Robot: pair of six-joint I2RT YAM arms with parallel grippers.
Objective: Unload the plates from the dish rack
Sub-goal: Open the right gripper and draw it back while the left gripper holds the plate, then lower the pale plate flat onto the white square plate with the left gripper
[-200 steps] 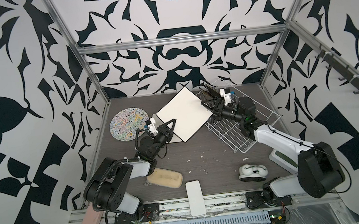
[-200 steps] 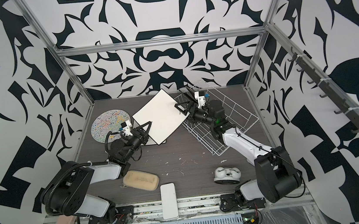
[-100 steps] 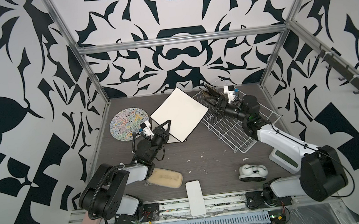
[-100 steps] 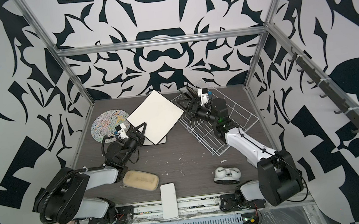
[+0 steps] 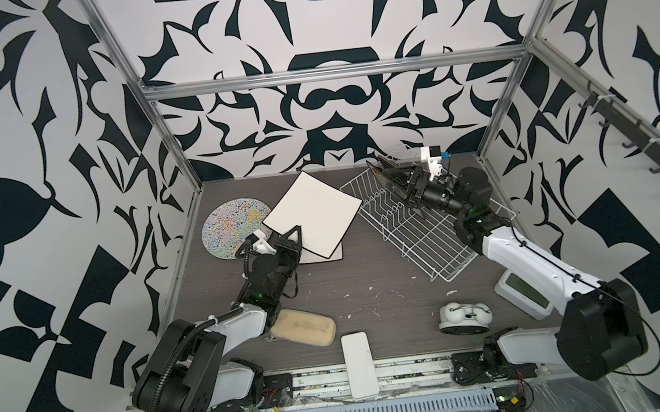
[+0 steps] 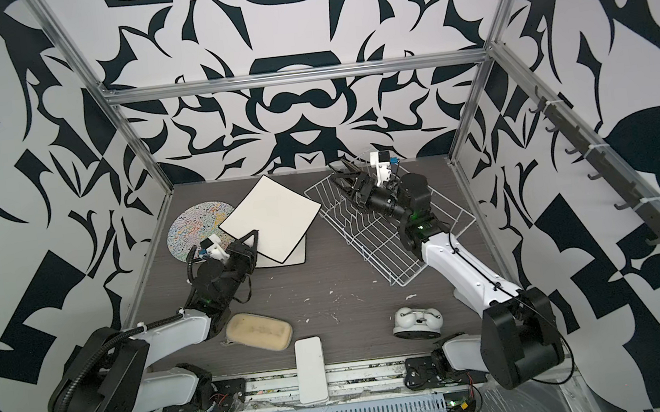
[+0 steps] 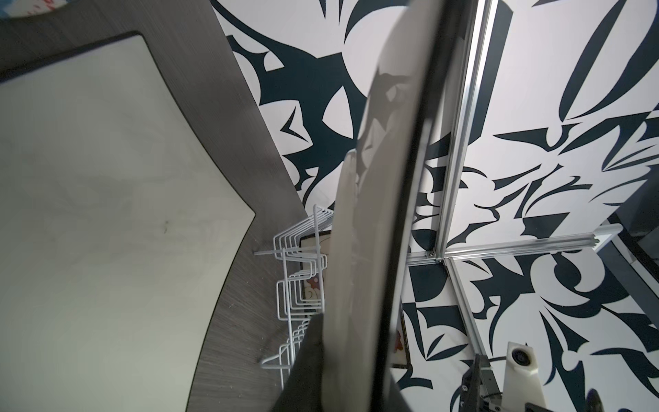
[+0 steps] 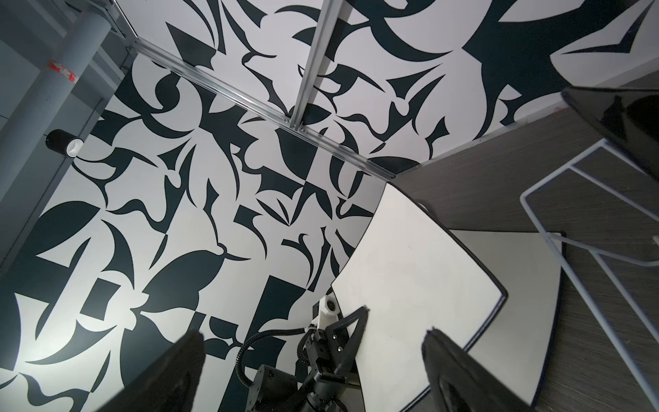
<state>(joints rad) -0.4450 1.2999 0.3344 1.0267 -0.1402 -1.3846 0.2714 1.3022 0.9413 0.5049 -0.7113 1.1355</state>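
Square plate (image 5: 312,213): white back, dark rim

In both top views I look steeply down on my whole table (image 5: 370,286) from high at the front. My wrist cameras sit close, and both catch the white plate (image 8: 410,285).

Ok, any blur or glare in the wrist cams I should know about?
Left wrist view: held plate edge-on mid-frame, glossy, mirroring the wall; left claw finger beside it blurred. Right wrist view: right claw fingers out of focus, plate edges bowed by the lens. Both top views: sharp, evenly lit.
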